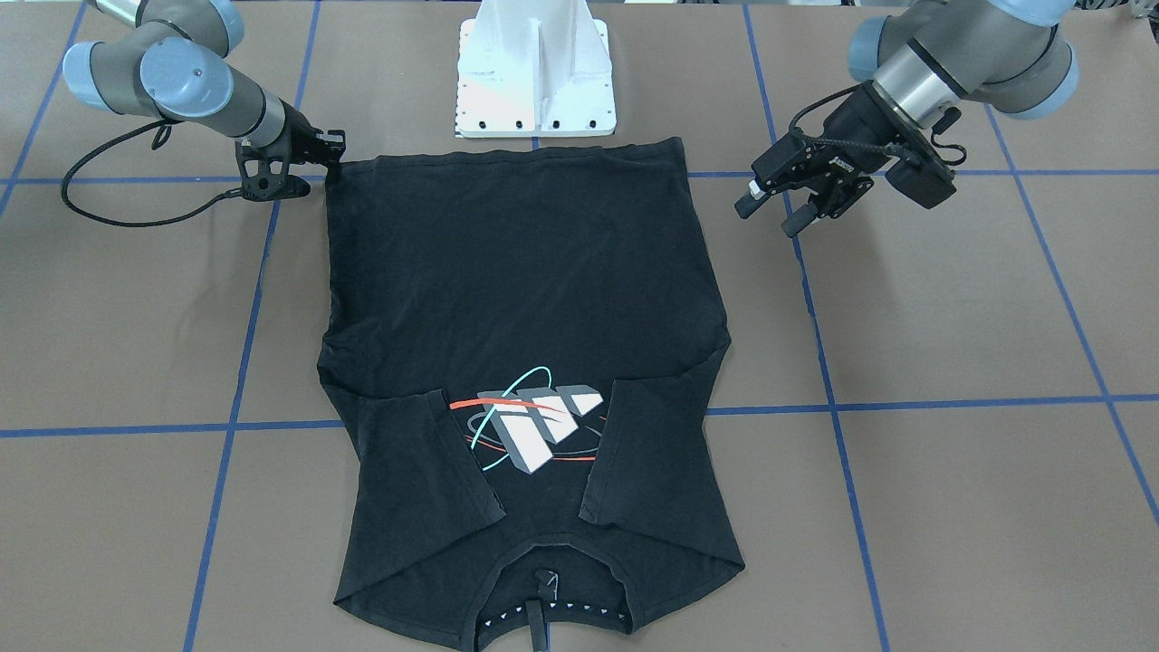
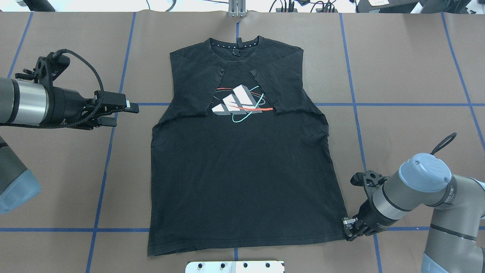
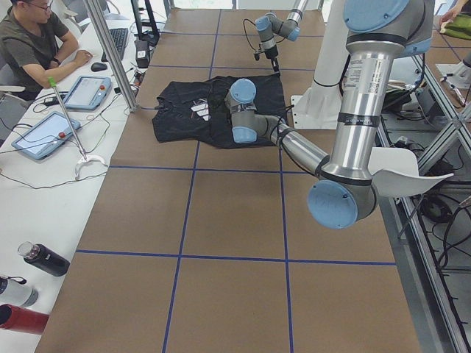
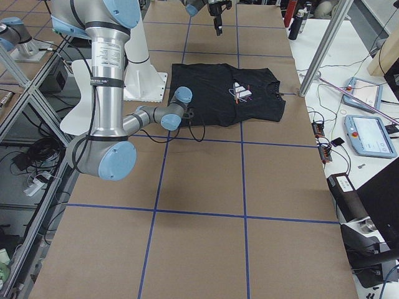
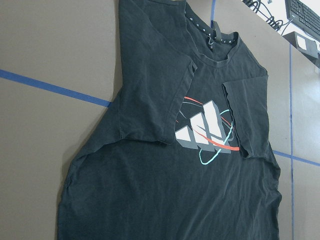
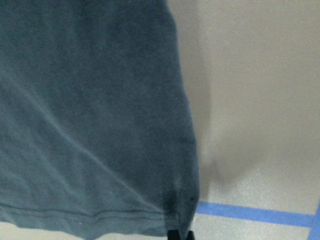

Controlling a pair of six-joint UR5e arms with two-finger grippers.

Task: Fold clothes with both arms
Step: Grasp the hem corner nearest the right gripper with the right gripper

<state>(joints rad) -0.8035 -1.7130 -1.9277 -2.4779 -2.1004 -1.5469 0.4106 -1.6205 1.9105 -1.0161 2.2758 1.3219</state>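
The black T-shirt [image 1: 525, 272] [image 2: 242, 170] lies flat and face up on the brown table, collar away from the robot. Both sleeves are folded in beside the grey-white logo [image 2: 237, 104] [image 5: 205, 132]. My right gripper [image 2: 346, 227] [image 1: 333, 166] is down at the hem corner on the robot's right. In the right wrist view the T-shirt [image 6: 90, 100] bunches at that corner where a fingertip [image 6: 173, 234] pinches it. My left gripper [image 2: 123, 115] [image 1: 770, 215] hovers open and empty, well to the left of the shirt at sleeve height.
The white pedestal base [image 1: 534, 81] [image 2: 235, 266] stands just behind the hem. Blue tape lines [image 2: 113, 151] cross the table. A side bench holds tablets [image 3: 44, 132] and bottles [image 3: 44, 259], a person [image 3: 29, 44] sits there, and a metal post [image 3: 110, 51] rises near the collar.
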